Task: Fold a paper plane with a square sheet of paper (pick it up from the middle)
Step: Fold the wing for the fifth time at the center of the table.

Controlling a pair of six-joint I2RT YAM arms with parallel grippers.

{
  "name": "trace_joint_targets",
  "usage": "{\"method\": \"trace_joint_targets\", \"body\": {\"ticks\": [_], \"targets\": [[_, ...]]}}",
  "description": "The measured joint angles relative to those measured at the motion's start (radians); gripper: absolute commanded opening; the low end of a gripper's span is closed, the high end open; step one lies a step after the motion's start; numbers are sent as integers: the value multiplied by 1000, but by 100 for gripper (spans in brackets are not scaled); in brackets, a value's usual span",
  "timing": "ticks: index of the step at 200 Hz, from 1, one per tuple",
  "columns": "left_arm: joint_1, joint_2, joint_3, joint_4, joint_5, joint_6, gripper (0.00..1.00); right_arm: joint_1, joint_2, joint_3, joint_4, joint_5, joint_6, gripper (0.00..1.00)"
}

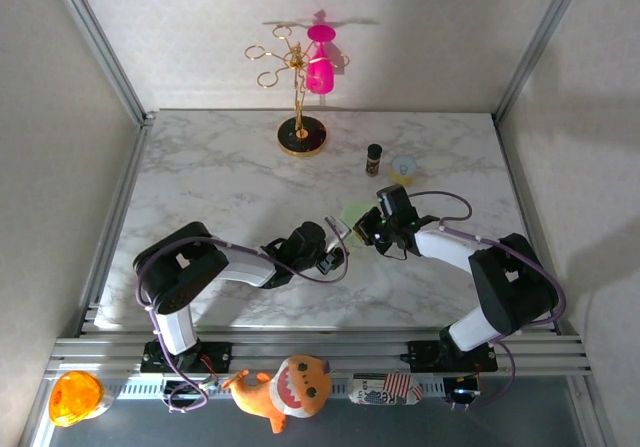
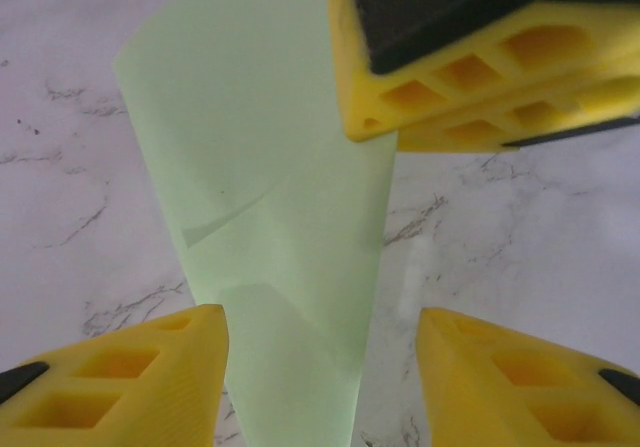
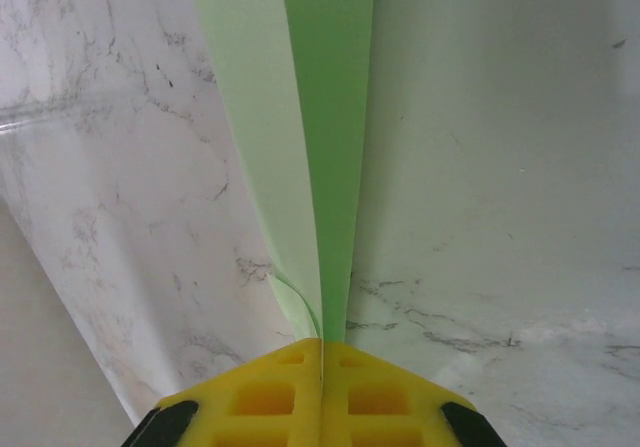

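The marble table (image 1: 200,177) carries a gold stand (image 1: 300,87) at its far edge. Near the middle, a little to the right, the right gripper (image 3: 322,345) has its yellow fingers pressed together on the pale green paper plane (image 3: 325,117). The left gripper (image 2: 320,317), just left of it, has its fingers apart, one on each side of the plane's narrower part. A small cup (image 1: 403,167) stands farther back, right of the middle.

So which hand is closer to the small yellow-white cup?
Right. The right hand is below-left of the yellow-white cup in the top view; the left hand lies farther that way.
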Motion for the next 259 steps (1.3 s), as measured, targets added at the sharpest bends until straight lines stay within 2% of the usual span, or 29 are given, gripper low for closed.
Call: {"method": "trace_joint_targets", "body": {"ticks": [61, 106, 128, 198, 224, 259], "targets": [[-6, 20, 0, 5, -1, 42, 30, -8, 0, 18, -18, -19, 12, 5], [-6, 27, 0, 6, 2, 44, 18, -9, 4, 23, -26, -23, 13, 18], [-6, 37, 0, 7, 3, 43, 15, -9, 8, 24, -29, -31, 14, 23], [-3, 45, 0, 9, 34, 36, 0, -15, 8, 38, -60, -37, -8, 49], [10, 45, 0, 7, 83, 17, 0, -19, 8, 50, -82, -18, -34, 58], [46, 45, 12, -14, 155, -55, 0, -23, 7, 70, -121, 23, -86, 62]]}}
